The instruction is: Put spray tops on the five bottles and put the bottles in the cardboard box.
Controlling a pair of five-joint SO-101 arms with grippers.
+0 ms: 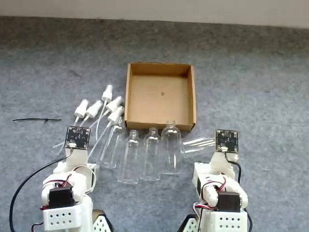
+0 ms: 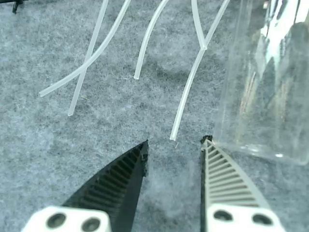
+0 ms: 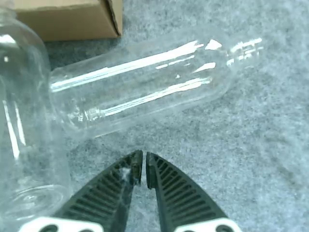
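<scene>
Bottles [image 1: 152, 153] of clear plastic lie on the grey felt surface [image 1: 270, 87], just on the near side of the cardboard box [image 1: 160, 68]. Four of them lie side by side with their necks toward the box. A fifth bottle [image 1: 198, 143] lies crosswise to the right of the row, close to the box's near right corner. The box sits open-topped in the middle of the scene, on the far side of both arms.

Five white spray tops [image 1: 99, 108] are grouped to the left of the box. Their thin dip tubes [image 1: 99, 130] trail toward the near left, and some cross over one another. A black cable tie [image 1: 36, 120] lies on its own well to the left.

The left arm is at the near left. The left hand [image 2: 176, 145] is open, its two jaws spread with bare felt between them and nothing held. The ends of several dip tubes lie just ahead of it, and the base of a bottle is close beside one jaw tip.

The right arm is at the near right. The right hand [image 3: 143, 166] is closed, its jaw tips almost meeting and gripping nothing. It is low over the felt, just short of the crosswise fifth bottle, with the base of another bottle beside it and a corner of the box beyond.
</scene>
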